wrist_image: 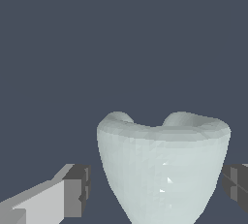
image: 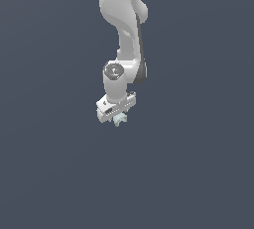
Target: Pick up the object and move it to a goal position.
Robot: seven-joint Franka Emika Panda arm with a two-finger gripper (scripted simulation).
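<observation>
Seen in the exterior view: pincer (image: 117, 117) hanging low from the arm (image: 124, 29), pointed downward, with the object (image: 119, 119) peeking out just beneath the hand as a tiny pale mint scrap with small prongs. Seen in the wrist view: object (wrist_image: 162, 169) sitting squarely between the two dark finger pads, one pad (wrist_image: 77, 190) on one side and the other pad (wrist_image: 236, 185) at the opposite edge of the picture. Straddled, then, not beside or ahead: lying directly under the palm and on the line joining the pads. Open at this moment, with a sliver of dark ground showing between each pad and the pale wall of the object, so near but apparently not touching on either side; narrower gap at the far pad than at the first, judging by the wrist view. Shaped like a rounded cup, wide at its two-lobed rim and tapering toward the camera side, so probably gripped across its broad curved flanks. Likely step in hand: closing on it before any lift. Worth minding the taper, since curved walls could let so small a piece slip or rotate as the pads squeeze. Cannot tell whether it rests on the tabletop (image: 198, 173) or hangs just above, the plain dark ground giving no shadow. No goal marker visible in either view.
</observation>
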